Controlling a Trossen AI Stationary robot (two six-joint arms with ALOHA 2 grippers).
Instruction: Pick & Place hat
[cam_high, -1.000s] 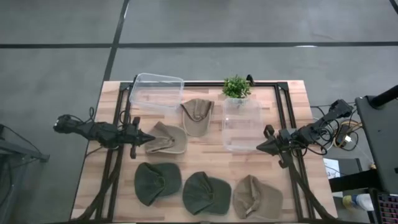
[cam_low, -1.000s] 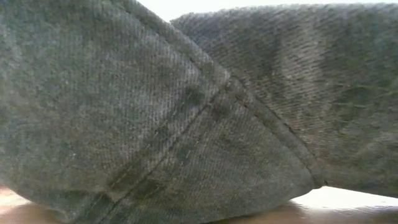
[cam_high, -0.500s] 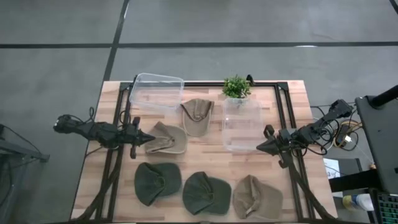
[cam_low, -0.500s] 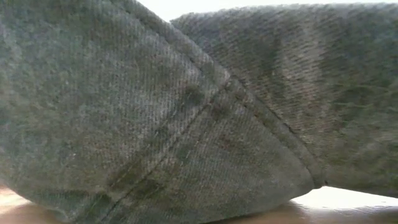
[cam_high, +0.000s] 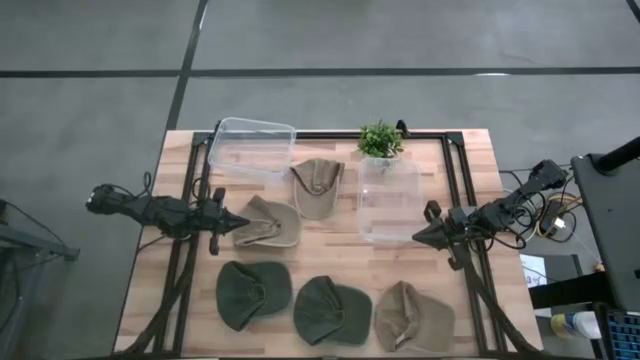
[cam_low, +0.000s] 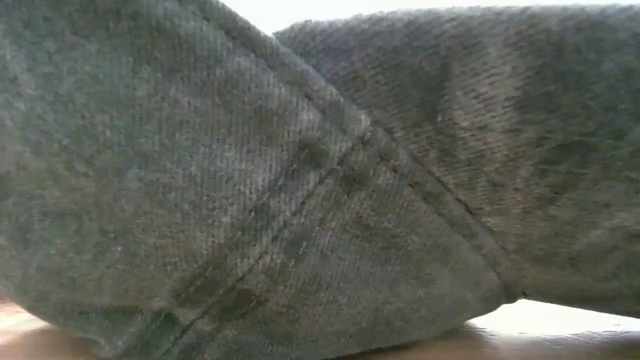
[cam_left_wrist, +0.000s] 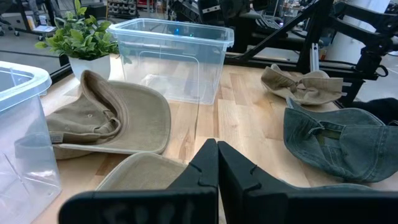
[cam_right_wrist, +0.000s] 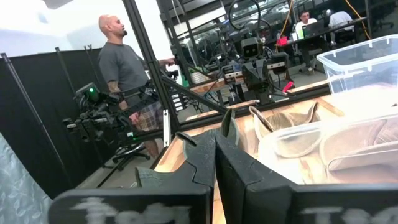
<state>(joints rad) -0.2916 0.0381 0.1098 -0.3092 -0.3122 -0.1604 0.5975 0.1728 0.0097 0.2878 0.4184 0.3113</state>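
Nothing has moved since earlier: left pincer, clenched and empty, hovers near the tan hat just ahead of it on the table, right pincer likewise clenched, so picking hasn't begun.

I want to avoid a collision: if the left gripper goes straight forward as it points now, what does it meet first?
Most likely the clear bin beyond the tan hat; the left gripper's tips look high enough to pass over the hat.

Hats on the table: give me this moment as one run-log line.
left end effector: shut, at tan hat | right end effector: shut, beside clear bin | hats binned: none | arms: idle
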